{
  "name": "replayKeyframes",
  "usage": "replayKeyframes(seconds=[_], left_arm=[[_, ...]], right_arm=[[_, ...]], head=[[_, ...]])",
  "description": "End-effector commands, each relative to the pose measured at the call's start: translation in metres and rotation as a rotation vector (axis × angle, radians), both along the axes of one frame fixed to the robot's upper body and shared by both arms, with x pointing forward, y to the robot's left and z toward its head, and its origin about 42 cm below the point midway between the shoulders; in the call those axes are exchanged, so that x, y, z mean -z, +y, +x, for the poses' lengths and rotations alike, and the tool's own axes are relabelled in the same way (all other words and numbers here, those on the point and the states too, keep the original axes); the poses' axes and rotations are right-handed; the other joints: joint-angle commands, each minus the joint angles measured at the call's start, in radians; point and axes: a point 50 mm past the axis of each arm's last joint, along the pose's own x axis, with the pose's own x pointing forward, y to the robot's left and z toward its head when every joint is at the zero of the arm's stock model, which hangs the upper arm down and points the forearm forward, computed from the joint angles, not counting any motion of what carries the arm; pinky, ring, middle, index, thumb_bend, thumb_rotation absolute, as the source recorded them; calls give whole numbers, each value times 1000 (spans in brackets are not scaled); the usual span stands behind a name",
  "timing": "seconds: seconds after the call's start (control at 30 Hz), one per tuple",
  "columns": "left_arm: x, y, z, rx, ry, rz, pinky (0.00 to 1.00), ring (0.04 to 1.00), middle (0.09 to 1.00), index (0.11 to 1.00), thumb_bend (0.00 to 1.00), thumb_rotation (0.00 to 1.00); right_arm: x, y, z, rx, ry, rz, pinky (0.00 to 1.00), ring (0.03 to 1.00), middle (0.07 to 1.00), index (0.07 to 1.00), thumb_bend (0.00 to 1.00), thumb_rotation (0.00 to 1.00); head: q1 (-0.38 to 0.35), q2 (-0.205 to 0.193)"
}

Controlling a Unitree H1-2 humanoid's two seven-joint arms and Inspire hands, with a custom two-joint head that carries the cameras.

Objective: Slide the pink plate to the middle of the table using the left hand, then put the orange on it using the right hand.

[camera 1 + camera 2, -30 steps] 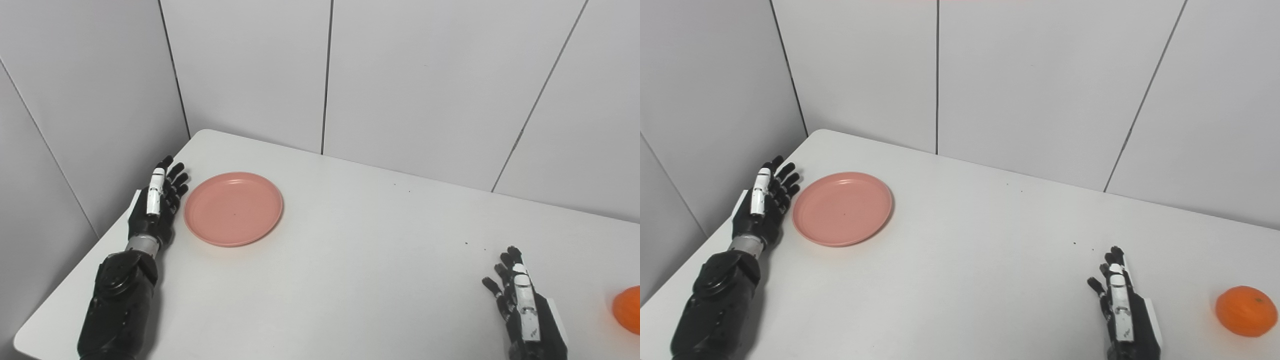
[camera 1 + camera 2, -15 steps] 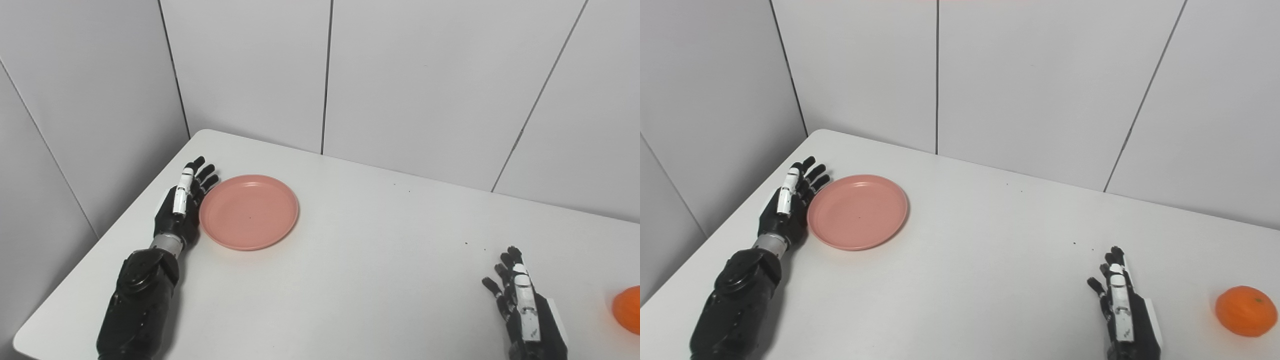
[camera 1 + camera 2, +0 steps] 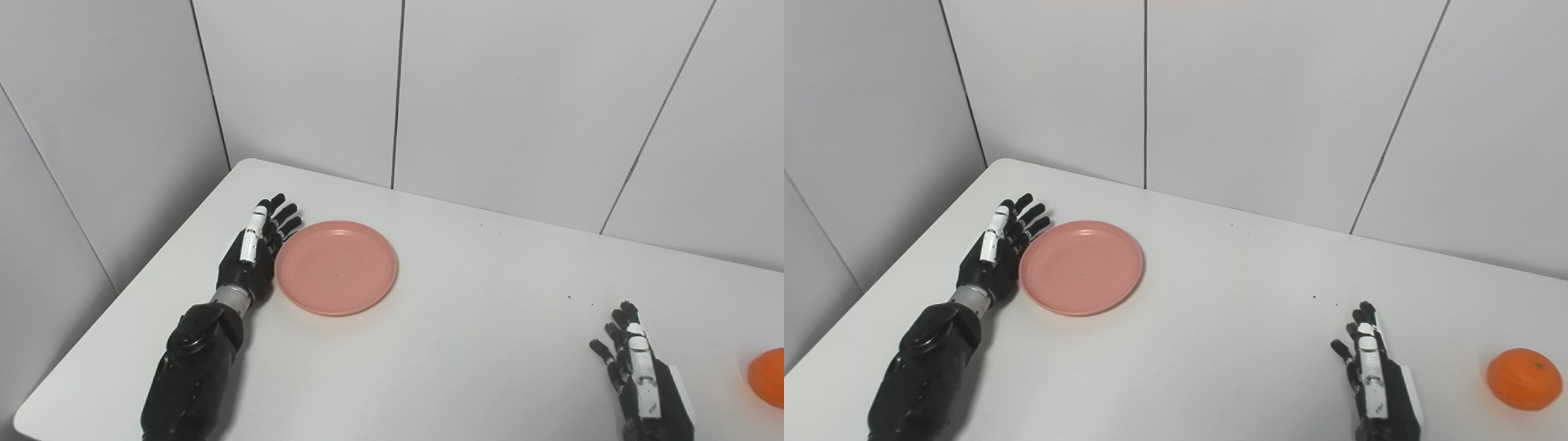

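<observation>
white surface [image 3: 465, 318] — left hand [image 3: 254, 257], fingers apart, edges round pink plate [image 3: 336, 267]; an off-centre push could spin it away.

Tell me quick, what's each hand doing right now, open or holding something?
Left hand: open, flat against the pink plate rim.
Right hand: open, holding nothing.
</observation>
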Motion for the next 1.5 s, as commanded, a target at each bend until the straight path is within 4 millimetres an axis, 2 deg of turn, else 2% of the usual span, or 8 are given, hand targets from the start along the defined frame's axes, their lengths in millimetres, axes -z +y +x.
replayKeyframes(seconds=[0.0,0.7,1.47], left_arm=[[-15,-10,9,37,-46,-18,919,919,927,921,369,1000],[-14,-49,18,121,-3,-32,910,913,917,908,334,1000],[-6,-91,24,250,21,-25,918,932,943,929,346,1000]], right_arm=[[-4,-1,0,1,-1,-4,1000,1000,1000,1000,184,1000],[-5,2,-1,4,-15,-2,1000,1000,1000,1000,199,1000],[-9,9,0,4,-16,-1,1000,1000,1000,1000,234,1000]], head=[[-1,2],[-36,27],[-90,66]])
